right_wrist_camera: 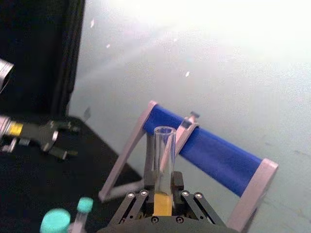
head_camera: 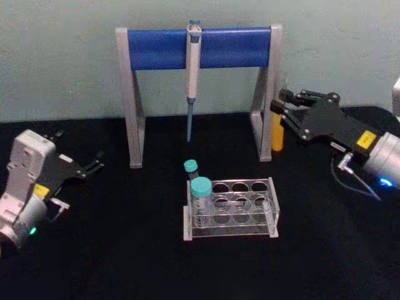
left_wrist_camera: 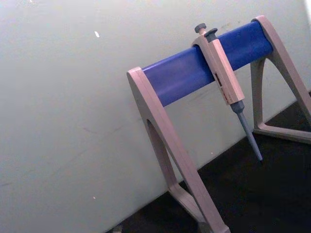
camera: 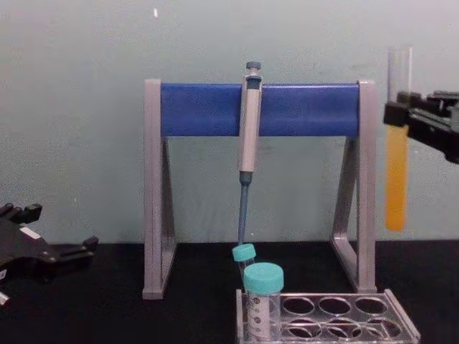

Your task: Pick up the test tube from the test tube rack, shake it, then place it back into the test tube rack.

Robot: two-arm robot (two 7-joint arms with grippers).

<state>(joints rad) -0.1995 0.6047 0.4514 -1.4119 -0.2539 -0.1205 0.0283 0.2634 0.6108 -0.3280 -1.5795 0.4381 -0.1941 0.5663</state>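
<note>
My right gripper [head_camera: 282, 116] is shut on the test tube [head_camera: 277, 135], a thin clear tube with orange-yellow liquid. It holds the tube upright in the air by the right leg of the pipette stand, above and behind the test tube rack [head_camera: 273, 187]. In the chest view the test tube [camera: 396, 175] hangs from the right gripper [camera: 399, 115], well above the rack [camera: 401, 319]. The right wrist view shows the tube [right_wrist_camera: 164, 155] rising from between the fingers [right_wrist_camera: 142, 201]. My left gripper [head_camera: 87, 178] rests open at the table's left side, holding nothing.
Two teal-capped tubes [head_camera: 200, 187] [head_camera: 190, 166] stand in the rack's left end. The grey-and-blue pipette stand [head_camera: 156, 49] with a hanging pipette [head_camera: 193, 62] stands behind the rack, against the pale wall. The table is black.
</note>
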